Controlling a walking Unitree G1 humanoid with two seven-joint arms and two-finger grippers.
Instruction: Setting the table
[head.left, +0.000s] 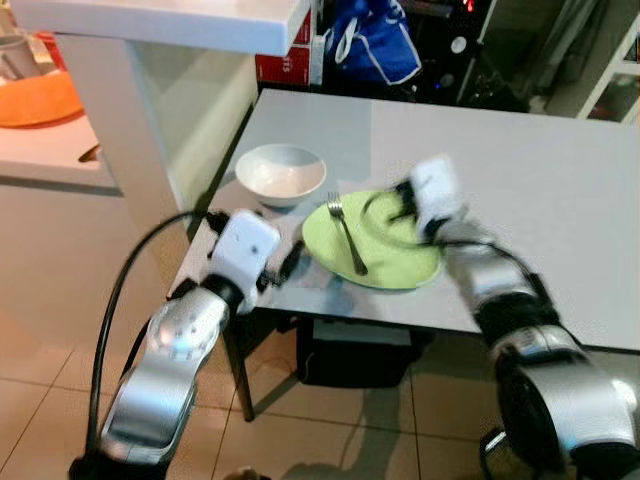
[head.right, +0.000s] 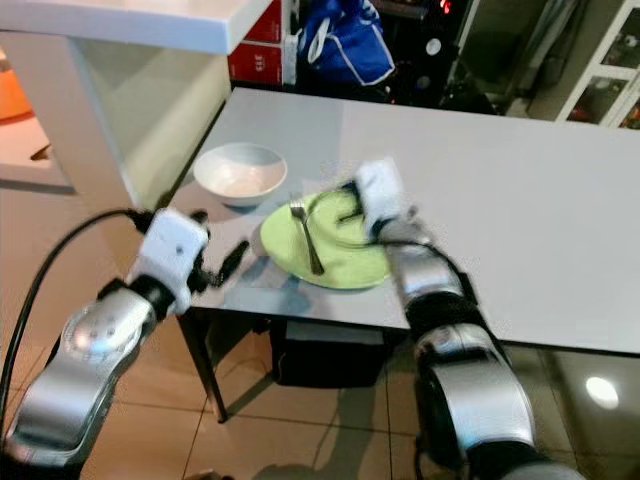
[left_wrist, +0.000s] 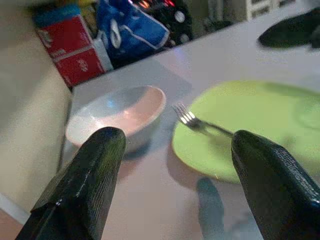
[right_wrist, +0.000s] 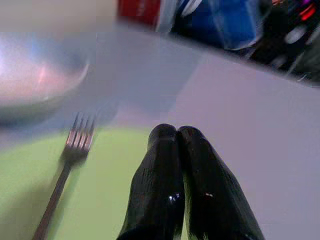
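A round, flat lime-green plate (head.left: 385, 250) lies near the front edge of the pale grey matte tabletop (head.left: 540, 170). On it rests a slim silver metal fork (head.left: 346, 233), tines toward the far side of the table, handle running back toward the robot; the fork sits on the plate's left half. Just beside the plate, to its far left, stands a round white glossy bowl (head.left: 281, 172), shallow and smooth-walled; its inside looks bare. Bowl and plate are close together, but they do not touch.

Left gripper (left_wrist: 175, 150): held low at the table's front-left corner, aimed across the top at bowl and plate. Its two black textured fingers (left_wrist: 95, 170) stand far apart with nothing between them. The silver left arm is bent at the elbow below table level, with a black cable looping beside it.

Right gripper (right_wrist: 178, 137): over the right side of the green plate, reaching in from the robot's side; blurred in the head views. In the right wrist view its two glossy black fingers (right_wrist: 155, 180) press together tip to tip, holding nothing, with the fork lying apart from them on the plate.

Behind the table: a blue fabric bag (head.left: 372, 40) and a red cardboard box (left_wrist: 72, 52). At far left, an orange rounded object (head.left: 35, 98) sits on a white counter shelf (head.left: 50, 160).
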